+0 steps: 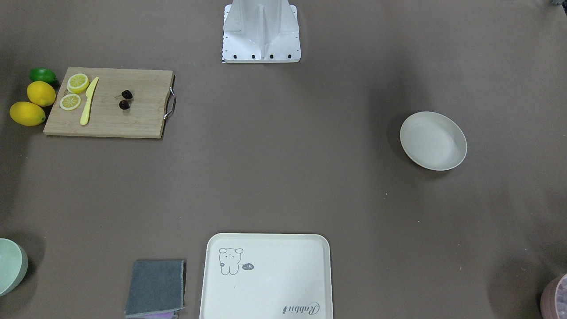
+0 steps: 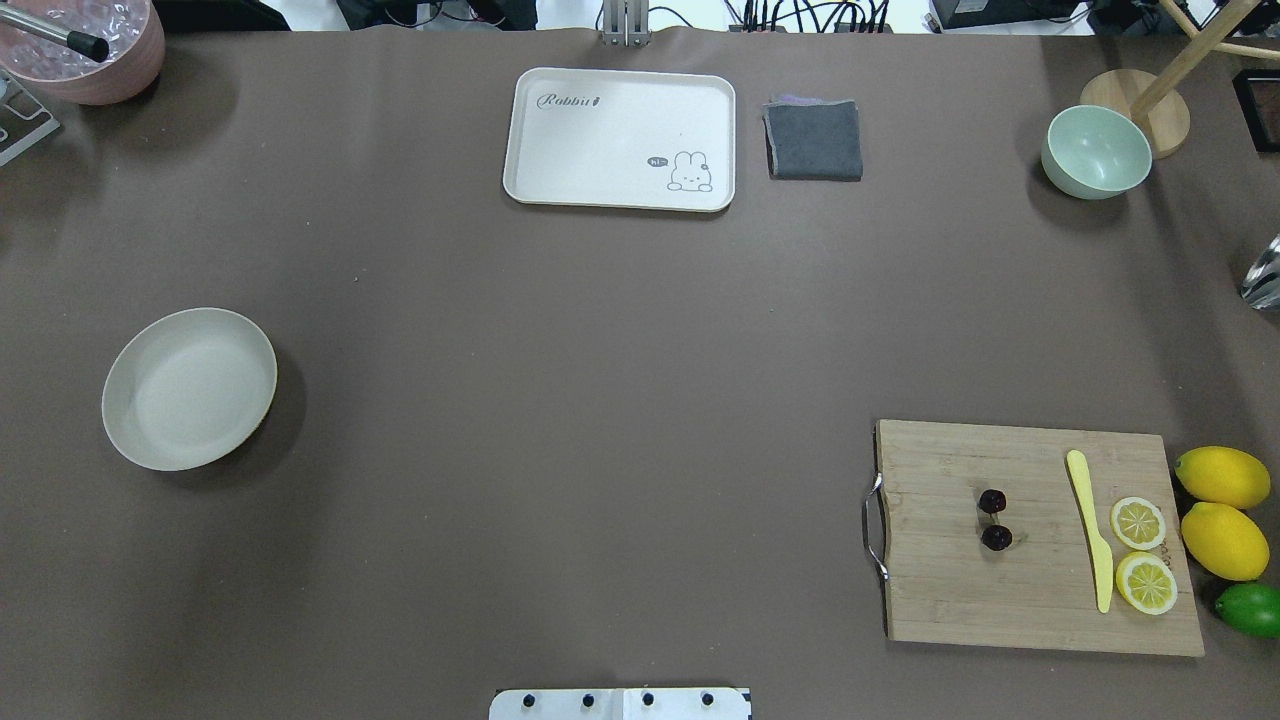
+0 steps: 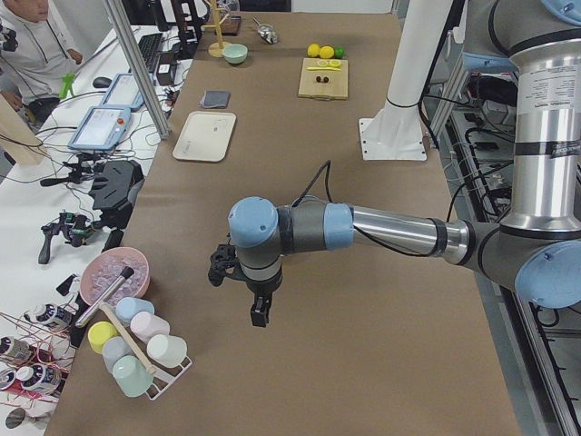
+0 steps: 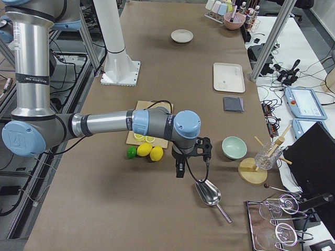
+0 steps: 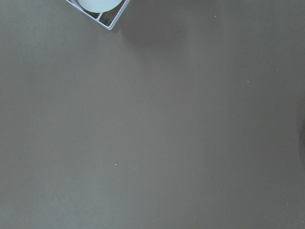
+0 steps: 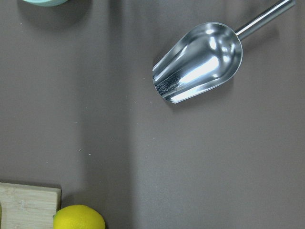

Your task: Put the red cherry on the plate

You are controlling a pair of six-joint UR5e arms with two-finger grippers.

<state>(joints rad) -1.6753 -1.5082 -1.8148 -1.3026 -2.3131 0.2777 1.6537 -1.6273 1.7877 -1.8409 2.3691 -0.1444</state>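
The plate (image 2: 190,390) sits at 9 o'clock on the bench (image 2: 600,400); the red cherries lie near the middle of the cutting board (image 2: 950,600). Whether my left jaws or right jaws stand apart, I cannot tell. An off-centre pinch could squirt the 2 glossy fruits away.

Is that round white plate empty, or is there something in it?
Empty: the plate shows only bare cream surface. The cherries lie on the cutting board.
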